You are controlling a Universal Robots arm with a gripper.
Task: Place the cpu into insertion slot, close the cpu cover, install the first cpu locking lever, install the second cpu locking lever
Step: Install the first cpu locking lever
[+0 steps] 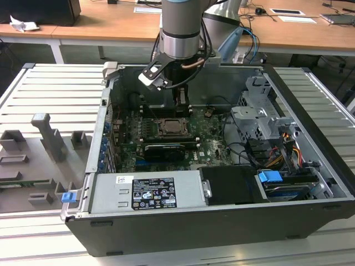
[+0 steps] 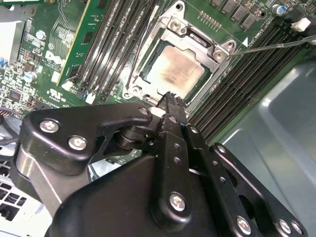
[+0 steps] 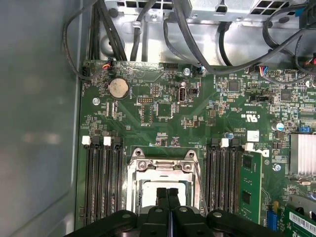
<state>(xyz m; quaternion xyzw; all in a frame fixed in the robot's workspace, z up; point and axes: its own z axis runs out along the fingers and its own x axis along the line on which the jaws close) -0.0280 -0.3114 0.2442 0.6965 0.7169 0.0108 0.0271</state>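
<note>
Gripper (image 2: 170, 98): second wrist view, fingers pinched together, nothing held, tip close over the cpu (image 2: 173, 71)
Cpu cover (image 3: 132, 190): first wrist view, lying flat, framing the cpu between memory slots (image 3: 101, 177)
Case (image 1: 222, 233): exterior view, arm (image 1: 180, 22) pointing down inside, over the motherboard (image 1: 213, 133)

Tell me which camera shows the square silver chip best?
The second wrist view: the chip lies close and nearly whole. The first wrist view has the pincer partly hiding it; the exterior view shows it small.
</note>
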